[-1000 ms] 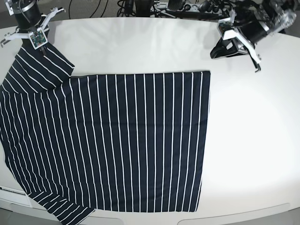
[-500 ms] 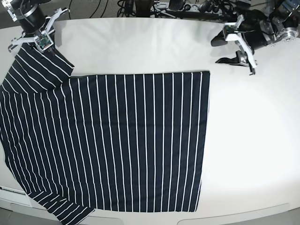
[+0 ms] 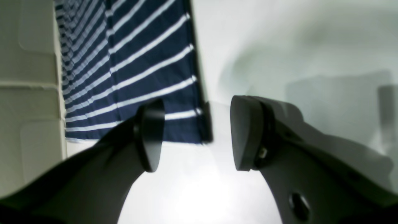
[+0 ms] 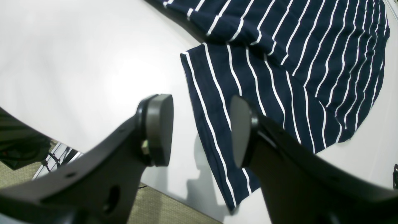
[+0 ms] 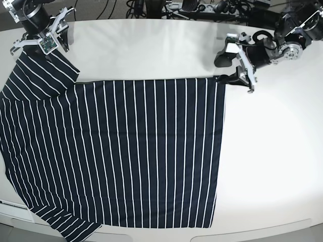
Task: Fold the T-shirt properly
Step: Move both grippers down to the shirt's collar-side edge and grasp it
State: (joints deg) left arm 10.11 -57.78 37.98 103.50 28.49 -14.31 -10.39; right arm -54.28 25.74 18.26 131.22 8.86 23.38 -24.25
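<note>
Left end effector [image 5: 228,66] now lower, seemingly at flat striped T-shirt [image 5: 126,151] corner.

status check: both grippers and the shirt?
Left gripper open, at the T-shirt hem corner, nothing gripped. Right gripper open, above the sleeve edge. T-shirt spread flat on the table, unfolded. Nothing in the way.

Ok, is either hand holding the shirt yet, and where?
No. Left hand is open at the T-shirt corner; right hand is open over a sleeve.
</note>
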